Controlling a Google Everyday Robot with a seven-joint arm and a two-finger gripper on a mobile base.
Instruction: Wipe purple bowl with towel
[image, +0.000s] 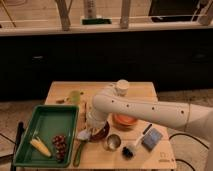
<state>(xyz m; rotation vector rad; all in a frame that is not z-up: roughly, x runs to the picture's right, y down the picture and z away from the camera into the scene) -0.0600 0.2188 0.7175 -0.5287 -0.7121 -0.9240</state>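
The dark purple bowl (102, 132) stands on the wooden table (135, 90), left of the middle. My white arm reaches in from the right and bends down, so that my gripper (93, 128) sits at the bowl's left rim, partly hiding it. A pale, cloth-like patch that may be the towel (83, 134) shows just under the gripper, against the bowl's left side. I cannot tell whether the gripper holds it.
A green tray (47, 120) with a corn cob (40, 147) and grapes (59, 145) lies at the left. An orange bowl (125, 120), metal cup (113, 142), blue sponge (152, 139), black brush (131, 149), green-handled tool (77, 153), green cup (75, 96) and white cup (121, 86) surround the bowl.
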